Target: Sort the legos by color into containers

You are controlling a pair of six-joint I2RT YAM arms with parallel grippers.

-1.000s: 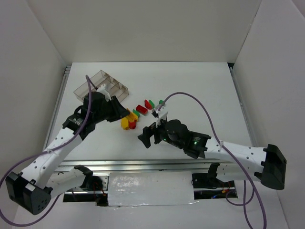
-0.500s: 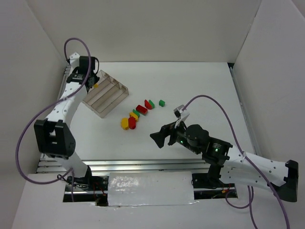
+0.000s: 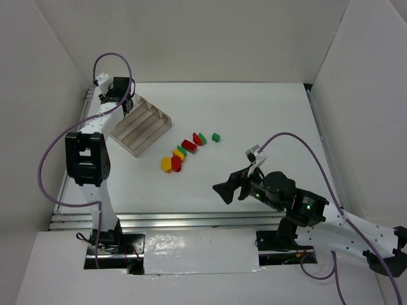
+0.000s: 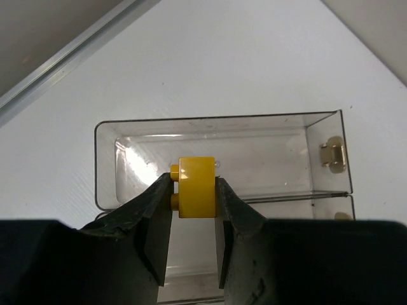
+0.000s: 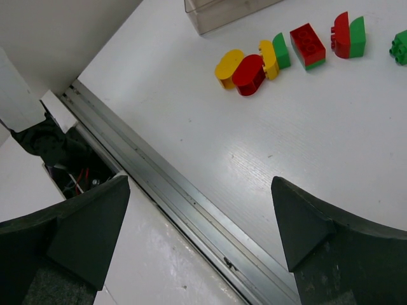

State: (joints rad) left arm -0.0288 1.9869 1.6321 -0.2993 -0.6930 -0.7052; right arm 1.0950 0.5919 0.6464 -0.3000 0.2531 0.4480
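My left gripper point(image 3: 125, 105) is at the far left, over the clear three-compartment tray point(image 3: 166, 119). In the left wrist view it point(image 4: 193, 184) is shut on a yellow lego point(image 4: 196, 187), held above one tray compartment point(image 4: 222, 119) that looks empty. The other legos lie in a row on the table: yellow point(image 3: 166, 164), red point(image 3: 176, 163), yellow-green point(image 3: 180, 152), red point(image 3: 189, 145), red-green point(image 3: 198, 138), green point(image 3: 216, 136). My right gripper point(image 3: 226, 189) is open and empty, near the front edge, well short of the row point(image 5: 248, 74).
A metal rail point(image 5: 191, 210) runs along the table's near edge under my right gripper. Another rail point(image 4: 63, 63) borders the table beyond the tray. White walls close in the left, back and right. Purple cables point(image 3: 48, 159) loop off both arms.
My left gripper left the lego row with a yellow lego and swung to the tray at the far left. My right gripper drew back toward the near right, still open.
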